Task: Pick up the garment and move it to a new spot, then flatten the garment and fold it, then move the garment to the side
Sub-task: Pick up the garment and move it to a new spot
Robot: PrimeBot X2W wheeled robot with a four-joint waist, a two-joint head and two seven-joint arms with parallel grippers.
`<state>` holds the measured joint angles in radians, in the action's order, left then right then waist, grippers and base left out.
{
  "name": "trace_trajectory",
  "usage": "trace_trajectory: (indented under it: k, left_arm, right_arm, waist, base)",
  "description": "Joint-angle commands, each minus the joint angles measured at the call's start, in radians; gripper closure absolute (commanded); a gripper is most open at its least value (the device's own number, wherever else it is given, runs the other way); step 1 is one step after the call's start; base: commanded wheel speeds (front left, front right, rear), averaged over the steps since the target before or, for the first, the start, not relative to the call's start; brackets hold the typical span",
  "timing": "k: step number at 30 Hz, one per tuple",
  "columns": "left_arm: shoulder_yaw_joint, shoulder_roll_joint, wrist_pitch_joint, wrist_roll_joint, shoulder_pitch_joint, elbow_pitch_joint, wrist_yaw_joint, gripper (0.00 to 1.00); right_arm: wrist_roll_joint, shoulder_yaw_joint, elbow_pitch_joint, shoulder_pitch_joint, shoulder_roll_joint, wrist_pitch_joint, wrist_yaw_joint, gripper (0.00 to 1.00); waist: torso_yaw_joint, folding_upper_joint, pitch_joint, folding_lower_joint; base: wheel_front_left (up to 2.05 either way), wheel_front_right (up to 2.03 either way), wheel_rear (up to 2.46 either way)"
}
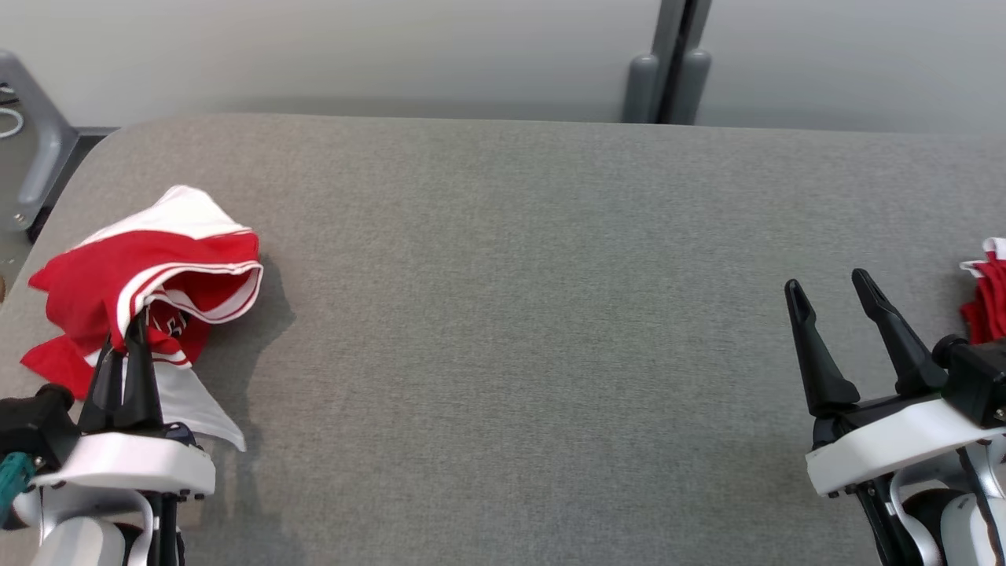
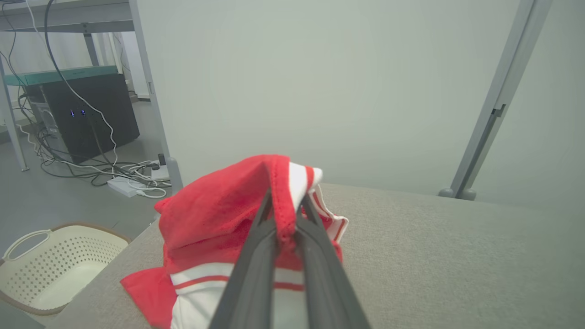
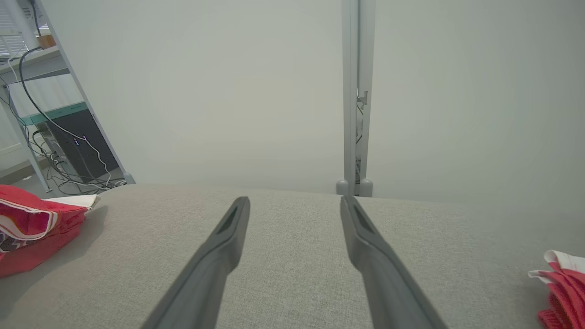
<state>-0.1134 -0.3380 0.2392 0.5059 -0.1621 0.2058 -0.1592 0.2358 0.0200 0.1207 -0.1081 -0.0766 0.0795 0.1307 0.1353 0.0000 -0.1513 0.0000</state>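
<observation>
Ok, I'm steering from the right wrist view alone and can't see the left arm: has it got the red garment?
Observer: Yes, the left gripper is shut on a red fold of the garment.
Operator: Is it off the table?
Observer: Partly. The pinched fold stands raised, and the white part seems to rest on the table.
Operator: Anything beside that end?
Observer: A pale perforated basket on the floor.

The garment (image 1: 149, 275) lies at the left end of the worktop (image 1: 511, 275). The left gripper (image 1: 132, 330) is at the near left corner, tips in the garment. The right gripper (image 1: 827, 280) is near the right edge, a cloth pile (image 1: 989, 303) just beyond it. A basket (image 2: 77, 256) sits below the left edge.
</observation>
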Motion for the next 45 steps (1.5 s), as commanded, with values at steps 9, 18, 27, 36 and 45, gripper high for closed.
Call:
trace_trajectory:
  k: [9,18,27,36,45]
  left_arm:
    - [-0.052,-0.030,-0.126,-0.066,0.140,-0.362,-0.088,1.00]
    - [-0.173,-0.006,-0.194,-0.105,0.030,-0.440,-0.041,1.00]
    - [-0.332,0.102,-0.203,-0.119,-0.185,-0.286,0.058,1.00]
    - [-0.438,0.184,-0.197,-0.109,-0.286,-0.005,0.148,1.00]
    - [-0.448,0.209,-0.135,-0.119,-0.378,0.168,0.184,0.60]
  right_arm:
    - [-0.016,0.000,0.029,0.031,-0.027,0.010,0.000,0.00]
    - [-0.010,0.025,0.043,-0.002,-0.031,-0.001,0.000,0.00]
    - [0.017,0.029,0.024,-0.016,-0.005,-0.038,0.000,0.00]
    - [0.038,0.026,-0.016,-0.032,0.019,-0.092,0.000,0.00]
    - [0.045,0.020,-0.054,-0.049,0.024,-0.120,0.000,0.00]
  waist:
    - [-0.146,0.0000,0.052,0.0000]
    - [-0.252,0.0000,0.030,0.0000]
    - [-0.385,0.0000,-0.075,0.0000]
    - [-0.449,0.0000,-0.168,0.0000]
    - [-0.438,0.0000,-0.178,0.0000]
  base:
    - [0.00,0.00,0.00]
    - [0.00,0.00,0.00]
    - [0.00,0.00,0.00]
    - [0.00,0.00,0.00]
    - [0.00,0.00,0.00]
